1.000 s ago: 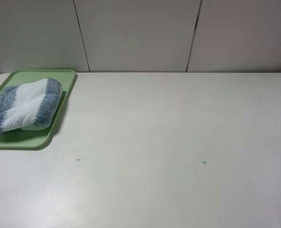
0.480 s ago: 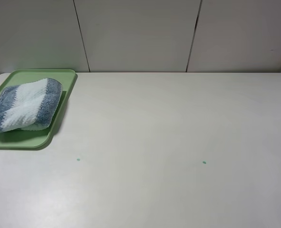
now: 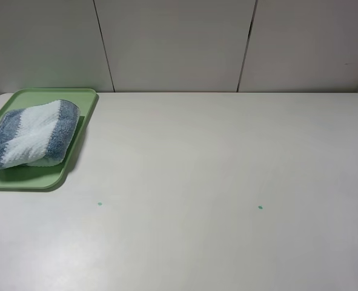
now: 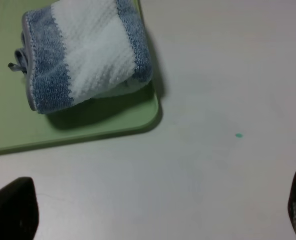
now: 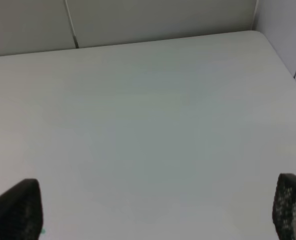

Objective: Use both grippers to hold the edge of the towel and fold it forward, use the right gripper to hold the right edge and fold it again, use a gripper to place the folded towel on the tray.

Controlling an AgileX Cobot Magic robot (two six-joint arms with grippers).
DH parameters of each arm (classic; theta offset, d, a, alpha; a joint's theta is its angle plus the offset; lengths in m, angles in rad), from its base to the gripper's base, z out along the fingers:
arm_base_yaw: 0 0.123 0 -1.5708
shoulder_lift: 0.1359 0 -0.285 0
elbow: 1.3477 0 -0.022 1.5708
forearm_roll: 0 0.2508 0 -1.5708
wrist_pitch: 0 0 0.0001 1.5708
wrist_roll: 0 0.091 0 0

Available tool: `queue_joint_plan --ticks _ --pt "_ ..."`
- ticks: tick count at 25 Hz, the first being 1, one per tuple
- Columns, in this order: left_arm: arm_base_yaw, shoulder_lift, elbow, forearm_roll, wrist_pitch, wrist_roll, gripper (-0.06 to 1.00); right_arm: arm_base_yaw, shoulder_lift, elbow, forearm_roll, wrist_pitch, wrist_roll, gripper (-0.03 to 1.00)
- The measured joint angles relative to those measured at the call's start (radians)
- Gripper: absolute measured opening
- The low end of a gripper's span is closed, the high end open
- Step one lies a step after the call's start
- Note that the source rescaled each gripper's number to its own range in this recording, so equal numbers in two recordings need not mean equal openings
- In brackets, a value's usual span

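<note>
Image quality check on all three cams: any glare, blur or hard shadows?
Exterior high: uneven, soft light, some glare on the table at the lower left; the folded blue-and-white striped towel casts a soft shadow on the pale-green plastic tray. Left wrist: towel sharp, dark shadow at its edge; black fingertips blurred at the frame corners. Right wrist: bare white table looks soft and featureless; fingertips out of focus.

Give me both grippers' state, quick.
Left gripper: open, holding nothing.
Right gripper: open, holding nothing.
</note>
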Motion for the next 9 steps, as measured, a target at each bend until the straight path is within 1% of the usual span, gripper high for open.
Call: queue_joint_plan --ticks 9 --pt "0.0 0.0 0.0 0.0 0.0 0.002 1.0 0.0 0.0 0.0 0.0 0.0 0.0 1.0"
